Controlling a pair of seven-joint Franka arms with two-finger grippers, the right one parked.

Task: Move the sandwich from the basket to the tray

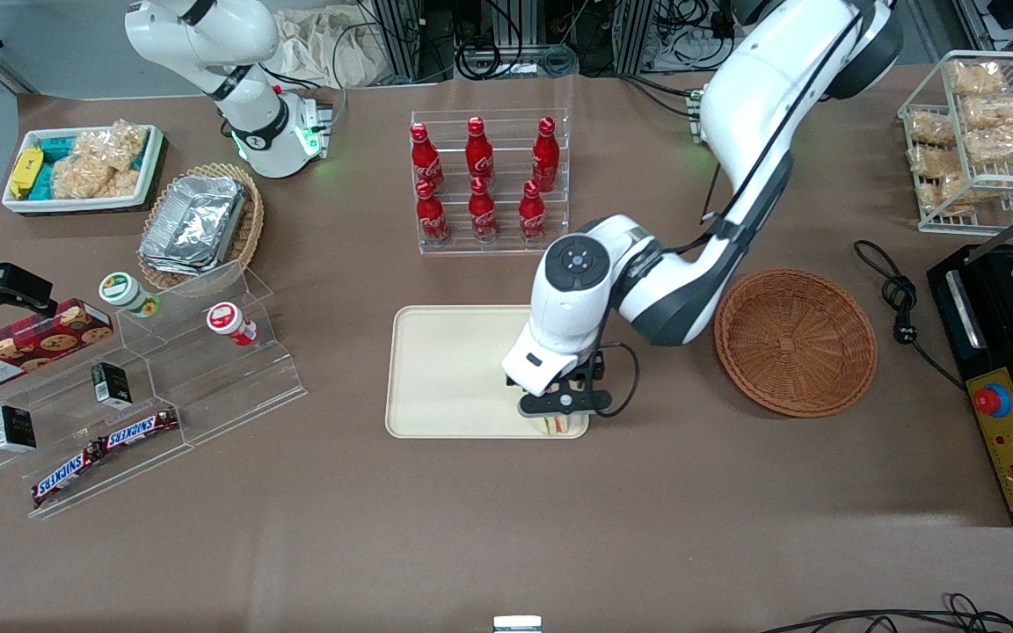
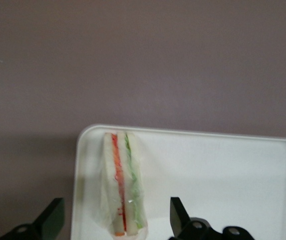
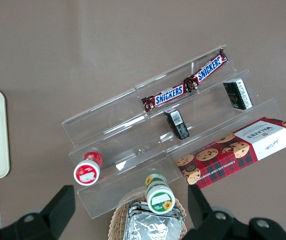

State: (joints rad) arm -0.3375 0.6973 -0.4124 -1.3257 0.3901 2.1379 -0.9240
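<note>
We've got the sandwich (image 2: pixel 121 185) sitting on the tray (image 1: pixel 445 369), at the corner nearest the front cam on the basket's side. It stands on edge w/ the filling stripes facing up, close to the tray rim but fully inside it. Basket (image 1: pixel 795 340) is empty, beside the tray toward the working arm's end of the table, so the transfer looks basically done imo.

Gripper (image 2: pixel 115 217) is right over the sandwich; in the front view its body hides most of the wedge, only a sliver of bread + filling shows under it. Fingers (image 2: pixel 50 217) are spread wide: wrist cam shows a clear gap btw each fingertip and the bread, nothing pinched. We read that as a release. Can't tell from here how high the tips are above the tray surface.

Why the corner spot: prob the shortest reach from the basket, arm comes in from that side. Wedge upright because it got pinched across the flat bread faces, we think. It's narrow, so tip-over risk if a finger clips it on retreat. Next move should be a straight lift, no sideways drift.
</note>
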